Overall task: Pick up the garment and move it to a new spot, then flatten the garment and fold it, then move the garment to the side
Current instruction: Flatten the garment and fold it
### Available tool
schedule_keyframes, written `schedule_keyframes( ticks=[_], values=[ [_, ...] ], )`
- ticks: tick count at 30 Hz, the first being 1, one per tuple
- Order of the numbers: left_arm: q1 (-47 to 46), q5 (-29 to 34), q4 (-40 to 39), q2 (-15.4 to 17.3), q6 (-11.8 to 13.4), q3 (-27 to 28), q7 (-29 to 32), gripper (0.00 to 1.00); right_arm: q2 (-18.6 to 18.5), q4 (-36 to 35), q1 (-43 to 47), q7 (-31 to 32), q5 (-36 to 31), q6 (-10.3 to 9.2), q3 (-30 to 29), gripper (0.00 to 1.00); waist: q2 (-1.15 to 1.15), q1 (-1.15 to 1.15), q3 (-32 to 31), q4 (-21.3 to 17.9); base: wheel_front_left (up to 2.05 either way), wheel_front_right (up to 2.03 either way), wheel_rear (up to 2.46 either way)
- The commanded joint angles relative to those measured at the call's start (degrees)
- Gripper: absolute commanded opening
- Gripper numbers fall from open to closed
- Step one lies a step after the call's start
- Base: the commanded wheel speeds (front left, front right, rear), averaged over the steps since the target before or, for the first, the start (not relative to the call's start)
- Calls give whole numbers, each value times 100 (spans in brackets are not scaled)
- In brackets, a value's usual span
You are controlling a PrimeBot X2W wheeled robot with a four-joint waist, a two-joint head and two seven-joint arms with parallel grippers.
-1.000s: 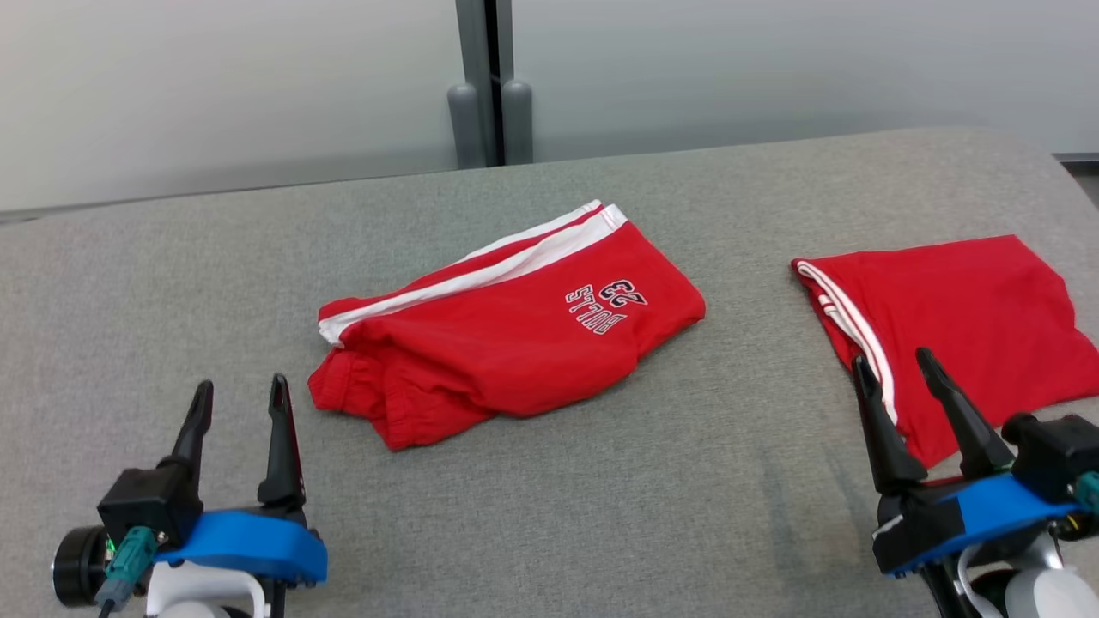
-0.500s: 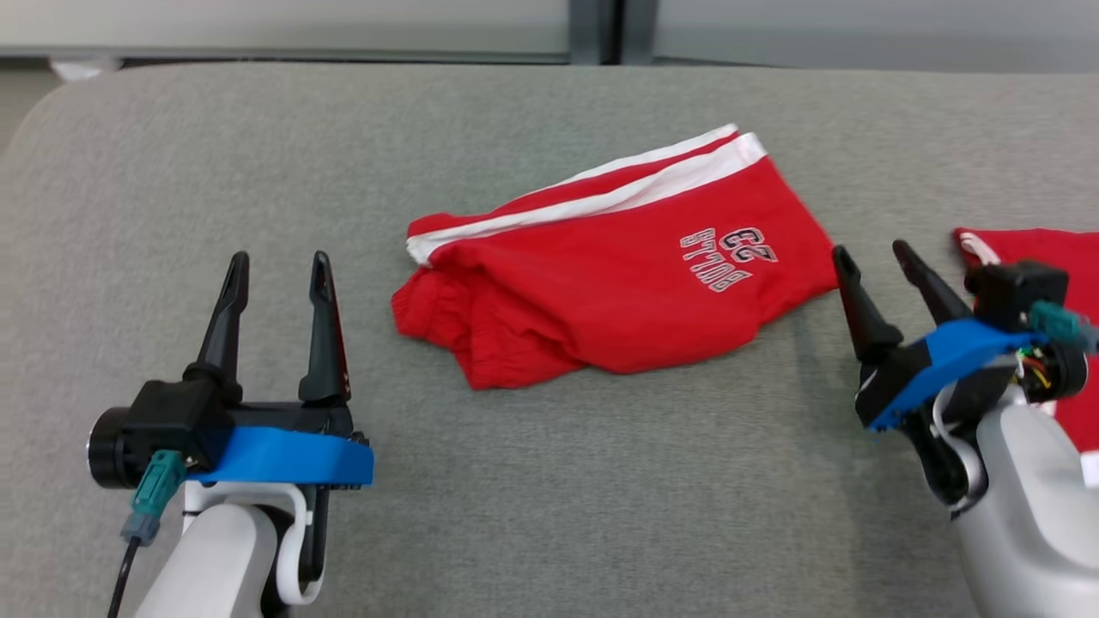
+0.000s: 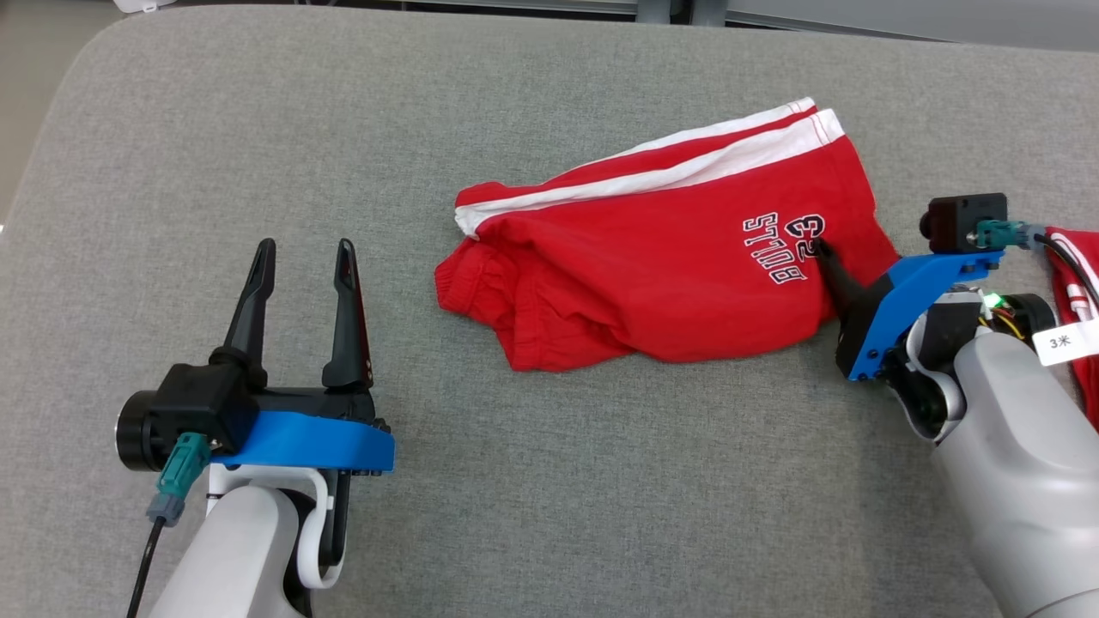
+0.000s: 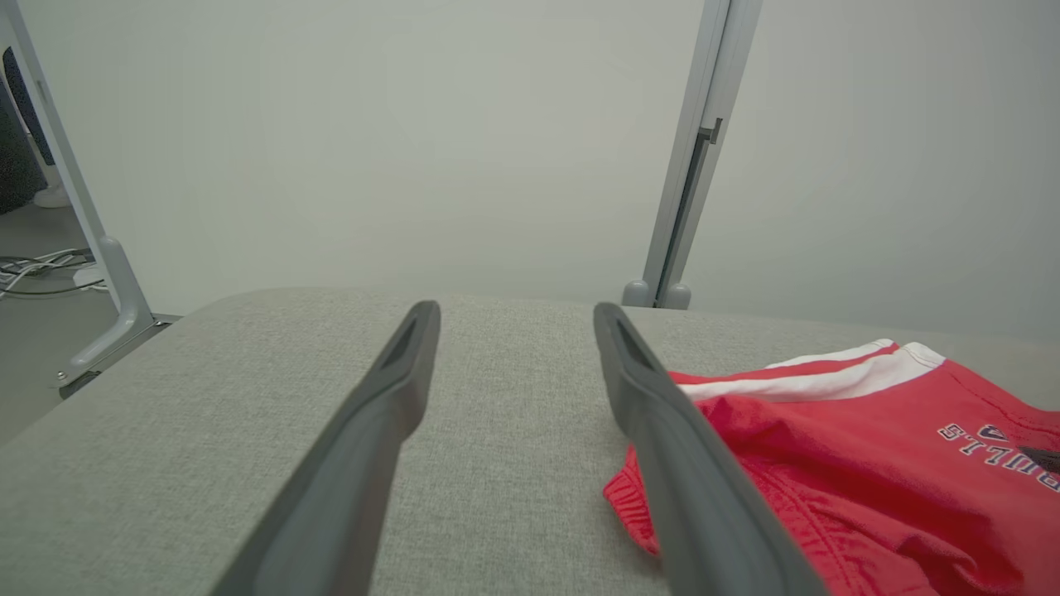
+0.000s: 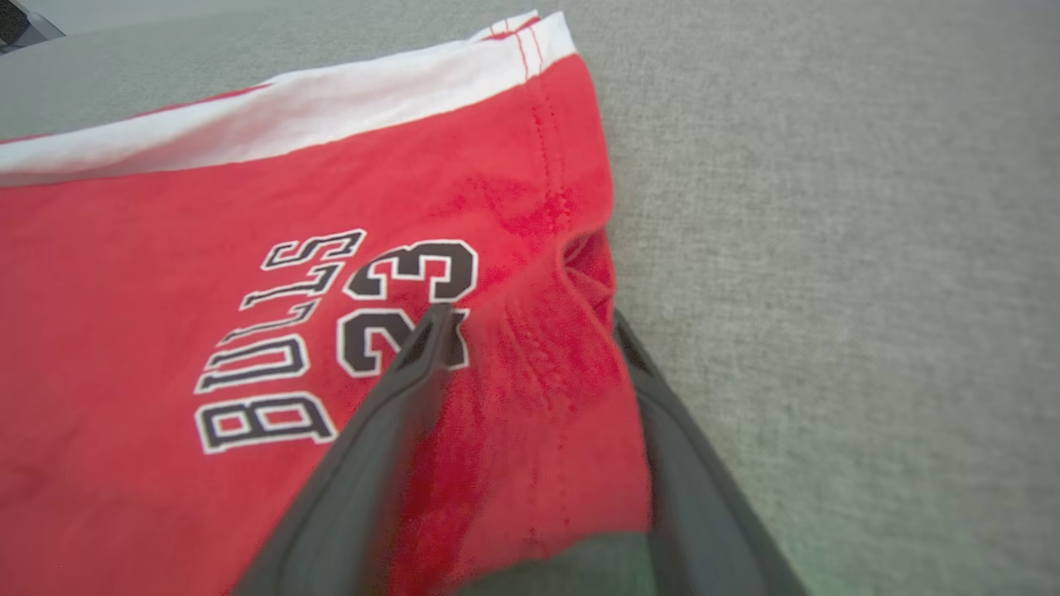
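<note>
The garment [image 3: 652, 266] is a pair of red shorts with white side stripes and a "BULLS 23" print, lying rumpled on the grey padded table [image 3: 549, 481]. My right gripper [image 3: 828, 257] is open at the shorts' right edge. In the right wrist view, this gripper [image 5: 530, 319] has one finger on top of the red cloth [image 5: 207, 248] by the print and the other along the hem. My left gripper [image 3: 306, 249] stands open and empty above the table, left of the shorts. The left wrist view has this gripper [image 4: 515, 313] with the shorts [image 4: 869, 447] off to its right.
A second red garment [image 3: 1083, 283] lies at the far right edge, behind my right wrist. The table's rounded left corner [image 3: 51, 129] drops to the floor. A pale wall and a grey post [image 4: 687, 165] stand beyond the far edge.
The head camera has tilted down and turned. My right gripper has moved left and forward from beside the second garment to the shorts' right edge. The left gripper stays open.
</note>
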Motion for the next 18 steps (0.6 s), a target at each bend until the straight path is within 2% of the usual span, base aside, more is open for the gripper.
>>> schedule_keyframes(
  ticks=[1, 5, 9, 13, 18],
  values=[
    [-65, 44, 11, -7, -24, 36, -33, 100, 128, 140, 83, 19, 47, 24, 173, 0, -1, 0, -22, -41, 0, 0, 0],
    [-2, 114, -10, -34, -45, 92, -35, 100, 60, 28, 64, -398, 78, 15, 254, 0, -1, 0, -82, -128, 0, 0, 0],
    [93, 159, 16, -18, -72, 136, -36, 100, 107, -238, 428, -829, 188, 15, 259, 0, -1, 0, -219, -259, 0, 0, 0],
    [224, 161, 48, 59, -80, 172, -35, 100, 141, -651, 1063, -1145, 280, 14, 125, 0, -1, 0, -406, -448, 0, 0, 0],
    [405, 108, 45, 155, -42, 211, 8, 100, 251, -1296, 2024, -1227, 341, 14, -183, 0, -1, 0, -640, -688, 0, 0, 0]
  ],
)
